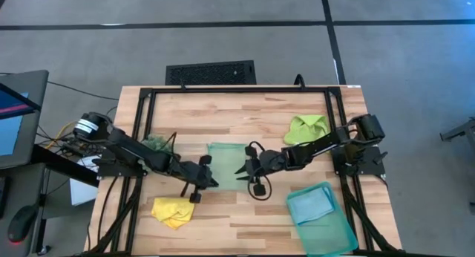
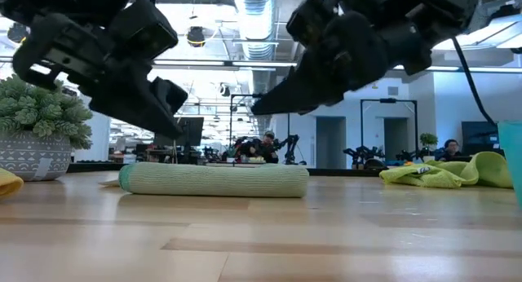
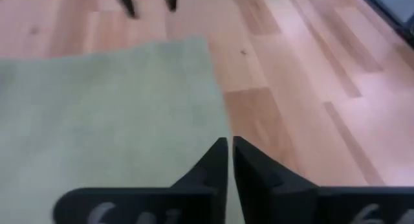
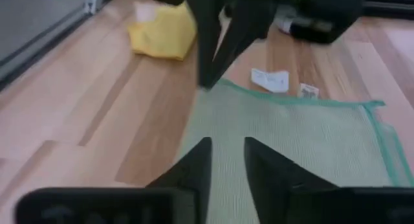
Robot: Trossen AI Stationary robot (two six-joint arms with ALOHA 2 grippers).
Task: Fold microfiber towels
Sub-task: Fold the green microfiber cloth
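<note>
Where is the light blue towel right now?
In the high view, the light blue towel lies inside the teal tray at the table's near right corner, below the right arm.

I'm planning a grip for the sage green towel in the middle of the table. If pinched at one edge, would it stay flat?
Probably not. The sage green towel lies thin and folded over, so it would likely drape limply. It looks light, and may slide if pushed.
</note>
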